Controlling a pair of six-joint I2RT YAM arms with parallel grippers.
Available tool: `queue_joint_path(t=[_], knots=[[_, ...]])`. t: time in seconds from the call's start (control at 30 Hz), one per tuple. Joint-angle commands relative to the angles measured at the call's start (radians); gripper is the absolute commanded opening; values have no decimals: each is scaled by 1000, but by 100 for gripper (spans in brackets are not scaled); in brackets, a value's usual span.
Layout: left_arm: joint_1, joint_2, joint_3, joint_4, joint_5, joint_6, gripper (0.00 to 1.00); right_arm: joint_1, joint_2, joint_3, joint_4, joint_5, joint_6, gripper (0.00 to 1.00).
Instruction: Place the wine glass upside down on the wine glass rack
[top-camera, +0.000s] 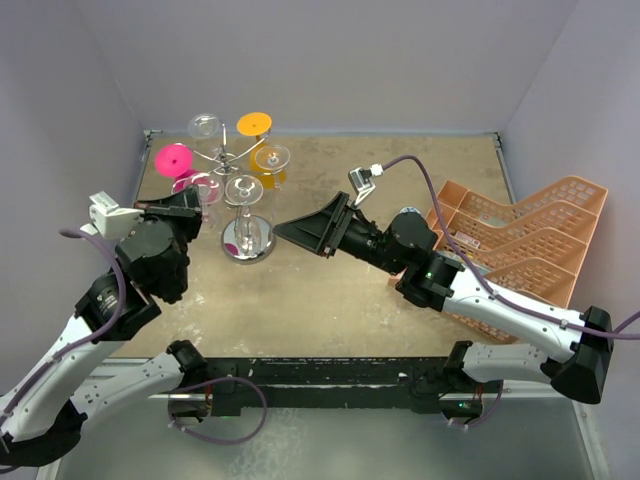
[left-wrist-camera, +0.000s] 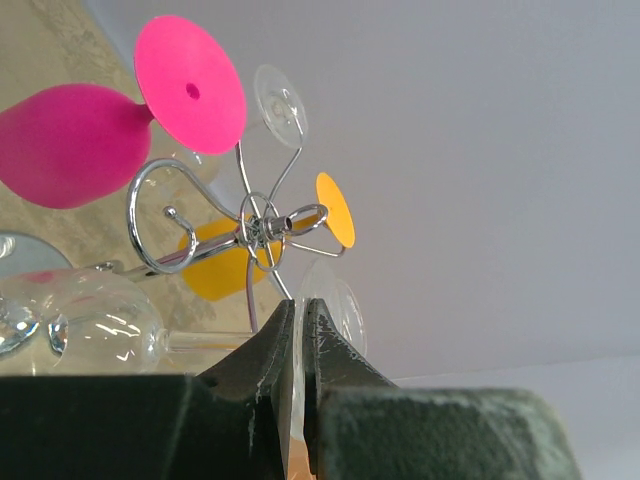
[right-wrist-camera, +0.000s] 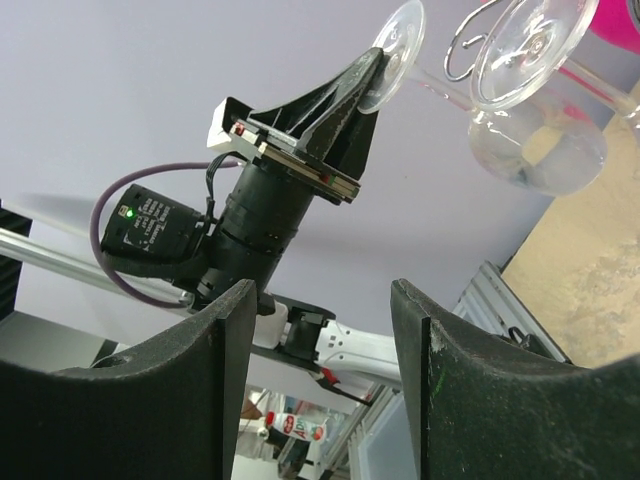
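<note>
The chrome wine glass rack (top-camera: 229, 155) stands at the back left on a round mirror base (top-camera: 262, 252). Its scroll arms show in the left wrist view (left-wrist-camera: 262, 225). A pink glass (top-camera: 175, 160), an orange glass (top-camera: 255, 125) and clear glasses hang on it upside down. My left gripper (top-camera: 197, 205) is beside the rack's left side, shut on the foot of a clear wine glass (left-wrist-camera: 338, 300). Its stem and bowl (left-wrist-camera: 100, 320) hang straight down, below the scroll arms. My right gripper (top-camera: 285, 232) is open and empty, right of the rack's base, pointing at it.
A peach plastic crate (top-camera: 520, 240) lies at the right, behind the right arm. The grey walls close in the back and left sides near the rack. The right wrist view shows the left gripper with the glass foot (right-wrist-camera: 395, 45).
</note>
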Motion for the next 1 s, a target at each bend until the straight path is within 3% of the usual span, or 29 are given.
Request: queue_joint_path(t=[0.0,0.7,0.97], knots=[[0,31,-21,139,-62,-31,0,4,-21,-5,35,21,-19,58],[11,163,18,241,-238,111,0,4,-31,-13,33,26,-12,58],[112,189,10,292,-178,142,0,4,-33,-5,20,32,-13,58]])
